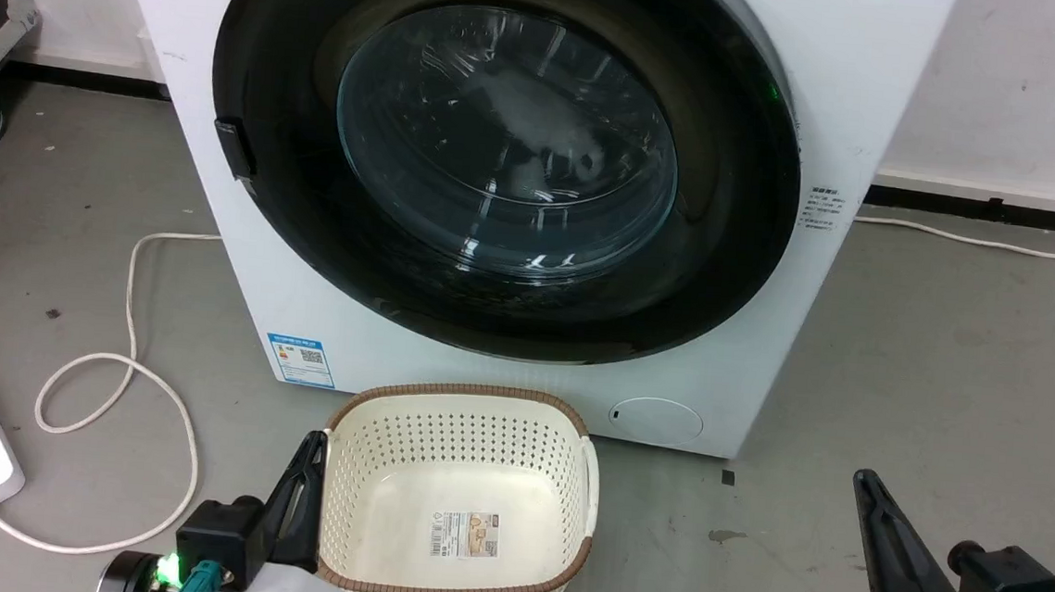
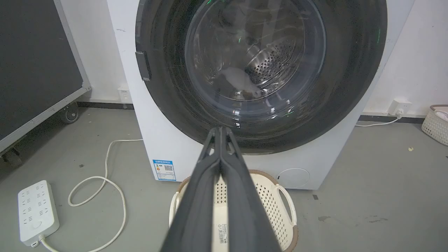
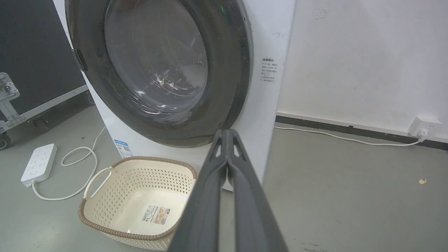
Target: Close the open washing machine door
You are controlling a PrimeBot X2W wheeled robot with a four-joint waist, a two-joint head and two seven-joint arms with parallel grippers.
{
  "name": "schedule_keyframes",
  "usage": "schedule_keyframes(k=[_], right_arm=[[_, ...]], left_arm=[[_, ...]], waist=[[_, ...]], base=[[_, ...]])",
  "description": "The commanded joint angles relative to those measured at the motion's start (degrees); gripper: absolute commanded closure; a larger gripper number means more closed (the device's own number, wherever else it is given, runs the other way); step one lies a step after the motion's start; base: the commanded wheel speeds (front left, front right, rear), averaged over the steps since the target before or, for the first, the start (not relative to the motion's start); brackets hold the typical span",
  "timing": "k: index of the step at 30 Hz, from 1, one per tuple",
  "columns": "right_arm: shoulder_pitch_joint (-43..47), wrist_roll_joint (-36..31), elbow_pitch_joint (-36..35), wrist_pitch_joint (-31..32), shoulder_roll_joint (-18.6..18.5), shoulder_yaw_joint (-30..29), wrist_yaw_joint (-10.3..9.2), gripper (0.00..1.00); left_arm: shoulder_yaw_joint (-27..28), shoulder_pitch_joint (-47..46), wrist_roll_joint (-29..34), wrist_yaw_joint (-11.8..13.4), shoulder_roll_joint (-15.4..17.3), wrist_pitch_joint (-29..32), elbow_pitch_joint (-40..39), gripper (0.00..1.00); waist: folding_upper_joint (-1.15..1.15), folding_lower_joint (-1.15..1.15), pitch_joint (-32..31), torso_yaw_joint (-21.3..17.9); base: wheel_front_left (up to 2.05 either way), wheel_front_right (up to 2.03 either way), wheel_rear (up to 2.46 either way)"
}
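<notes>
1. The washing machine door [image 1: 505, 146] lies flush against the white front of the washing machine [image 1: 448, 369], no gap showing along its black rim. We judge the closing as good as done.
2. Our left gripper [image 1: 316, 446] hangs low, just beside the basket [image 1: 465, 391], fingers pressed together and empty, well clear of the glass.
3. Our right gripper [image 1: 865, 484] hovers over the floor [image 1: 950, 363], likewise pinched together on nothing. Such a pose suits pushing, not grasping.

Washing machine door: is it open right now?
No, the washing machine door lies flat against the white front of the washing machine, with no gap showing around its black rim.
</notes>
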Motion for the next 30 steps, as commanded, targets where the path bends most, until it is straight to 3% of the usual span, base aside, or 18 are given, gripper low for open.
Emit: schedule_keyframes(k=[1, 30], right_arm=[[-0.91, -0.55, -0.49, 0.36, 0.22, 0.09, -0.02, 1.00], [-1.89, -1.80, -1.61, 3.76, 0.33, 0.87, -0.03, 1.00]], left_arm=[[0.31, -0.81, 0.56, 0.29, 0.03, 0.33, -0.33, 1.00], [1.82, -1.36, 2.35, 0.79, 0.05, 3.73, -1.59, 1.00]], waist=[[0.00, 0.00, 0.01, -0.01], [0.00, 0.00, 0.15, -0.19]], base=[[0.00, 0.00, 0.00], [0.00, 0.00, 0.00]])
